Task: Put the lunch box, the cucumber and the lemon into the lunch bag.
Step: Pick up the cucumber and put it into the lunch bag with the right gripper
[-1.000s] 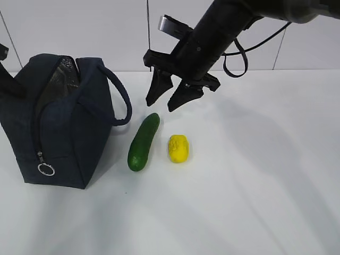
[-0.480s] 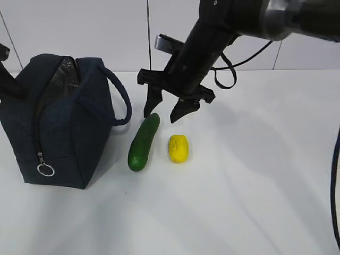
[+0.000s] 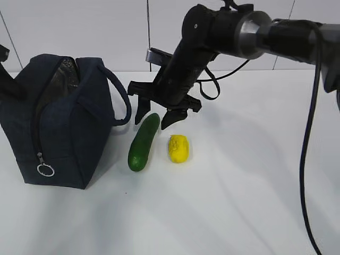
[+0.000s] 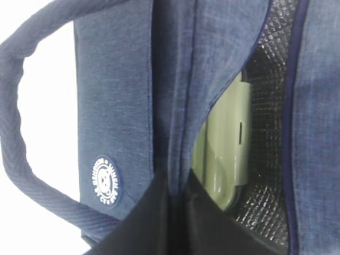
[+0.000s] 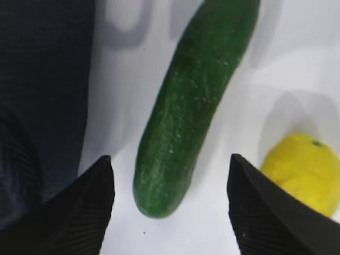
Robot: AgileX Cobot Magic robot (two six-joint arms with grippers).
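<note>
On the white table [image 3: 255, 202], toward its rear edge, the right gripper [image 3: 154, 114] hung with its jaws spread wide, one fingertip on either side of the far end of the cucumber [image 3: 143, 142] and not touching it. The right wrist view showed the cucumber [image 5: 194, 101] lying lengthwise in the gap between the two dark fingertips [image 5: 79, 212], with clear table on each side of it. The lemon [image 3: 178, 148] lay just beside the cucumber on its right, apart from it, and appeared at the lower right of the wrist view [image 5: 300, 172] next to the right-hand fingertip.

At the table's left side stood the lunch bag [image 3: 58, 127], upright, its zipper undone along the top and its ring pull [image 3: 46, 170] hanging low on the front face. One loop handle [image 3: 121, 95] arched toward the cucumber. Through the gap the left wrist view showed silver lining and the green lid of the lunch box [image 4: 226, 149] already inside the lunch bag [image 4: 114, 106], near the round white logo [image 4: 106, 180]. The left gripper, closed, sat at the bag's opening; whether it pinched the fabric could not be told.
</note>
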